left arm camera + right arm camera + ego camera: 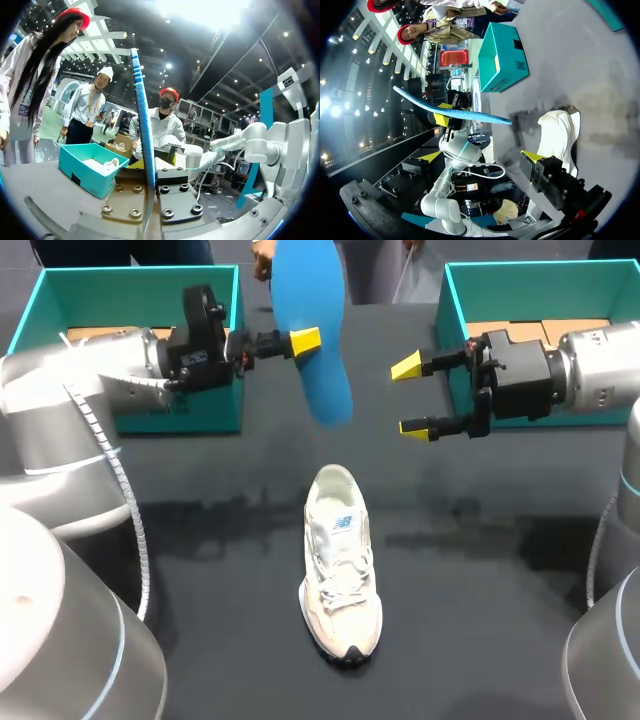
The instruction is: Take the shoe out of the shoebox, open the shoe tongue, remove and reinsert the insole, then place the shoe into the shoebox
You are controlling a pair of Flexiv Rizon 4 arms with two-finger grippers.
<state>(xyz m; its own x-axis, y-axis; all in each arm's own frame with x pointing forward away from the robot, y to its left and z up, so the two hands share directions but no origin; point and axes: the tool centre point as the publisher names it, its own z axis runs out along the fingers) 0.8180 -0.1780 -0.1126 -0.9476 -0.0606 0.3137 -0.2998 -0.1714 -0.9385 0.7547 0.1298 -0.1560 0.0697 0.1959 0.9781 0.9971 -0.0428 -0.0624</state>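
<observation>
Your left gripper [300, 343] is clamped on the blue insole [312, 330], holding it in the air at 12 o'clock from the shoe [340, 560], which lies mid-table [200, 570]. Your right gripper [412, 397] hangs with fingers spread at the shoe's 1 o'clock, near the insole. The left shoebox [140, 280] sits at 10 o'clock and the right shoebox [540, 270] at 2.

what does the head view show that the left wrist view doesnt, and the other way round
Head view only: the white shoe lying outside the boxes, the left-side shoebox, and the blue insole seen broadside. Left wrist view only: that insole edge-on, a thin upright strip, and something white inside the right-side shoebox. Both: the insole clamped in the left gripper, and the right-side shoebox.
</observation>
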